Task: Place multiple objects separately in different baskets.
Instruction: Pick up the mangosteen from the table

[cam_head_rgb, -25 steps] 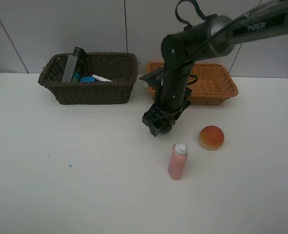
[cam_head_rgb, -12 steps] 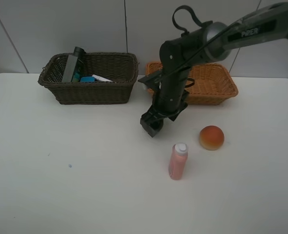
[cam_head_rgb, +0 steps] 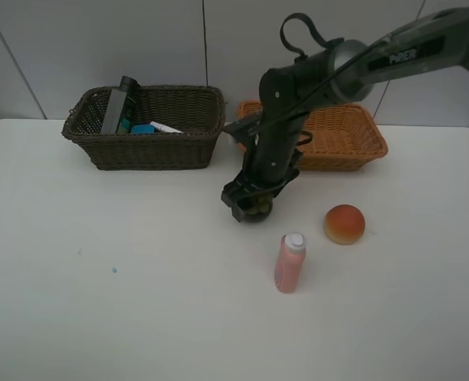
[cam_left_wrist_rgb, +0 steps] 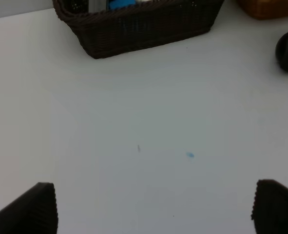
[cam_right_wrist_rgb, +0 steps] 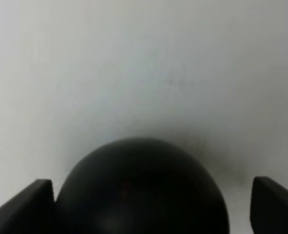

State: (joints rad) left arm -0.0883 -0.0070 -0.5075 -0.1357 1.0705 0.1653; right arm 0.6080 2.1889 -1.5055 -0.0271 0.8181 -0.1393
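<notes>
Along the far edge of the tabletop (cam_head_rgb: 99,317) I log: dark brown wicker basket (cam_head_rgb: 143,147) left of middle, holding a dark green pump bottle (cam_head_rgb: 117,107), blue eraser block (cam_head_rgb: 143,128) and white-pink marker (cam_head_rgb: 167,127); light orange basket (cam_head_rgb: 353,143) right of it. Mid-table: my right gripper (cam_head_rgb: 248,208), jaws spread wide either side of a dark mangosteen (cam_right_wrist_rgb: 141,190). Towards the front edge: pink bottle (cam_head_rgb: 290,263), standing; orange bun (cam_head_rgb: 344,224) near it. My left gripper (cam_left_wrist_rgb: 156,205): jaws spread wide above the tabletop.

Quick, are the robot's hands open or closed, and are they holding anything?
Left hand: open, holding nothing.
Right hand: open around a dark round fruit, not squeezing it yet.
</notes>
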